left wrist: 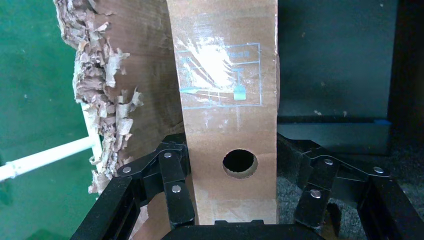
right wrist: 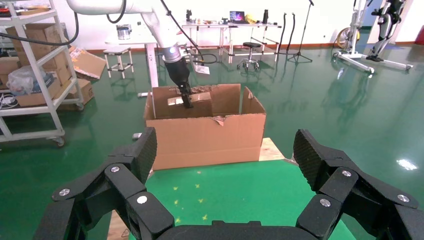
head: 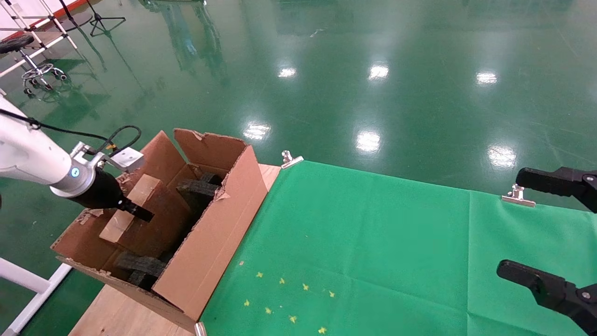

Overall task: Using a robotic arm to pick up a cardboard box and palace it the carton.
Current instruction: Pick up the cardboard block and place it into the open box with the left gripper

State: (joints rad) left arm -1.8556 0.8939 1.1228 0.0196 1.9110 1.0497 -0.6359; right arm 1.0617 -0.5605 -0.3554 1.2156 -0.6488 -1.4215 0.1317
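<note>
Inside the carton (head: 205,242), which stands at the green cloth's (head: 373,242) edge on the worktop (head: 116,312), the cardboard box (head: 128,207) lies lengthwise against the carton's ragged outer wall. The robotic arm (head: 28,156), the robot's left, reaches over that torn wall, and its left pincer (left wrist: 242,200) straddles the box near the round hole in its taped face. One finger (left wrist: 175,187) touches the box's side; the other touches the opposite side, so the pincer reads as clenched rather than released. Black foam blocks (head: 198,189) sit in the carton beside the box. Well away from the carton, over the cloth's far side, the right pincer (right wrist: 225,165) hangs spread wide, holding nothing.
</note>
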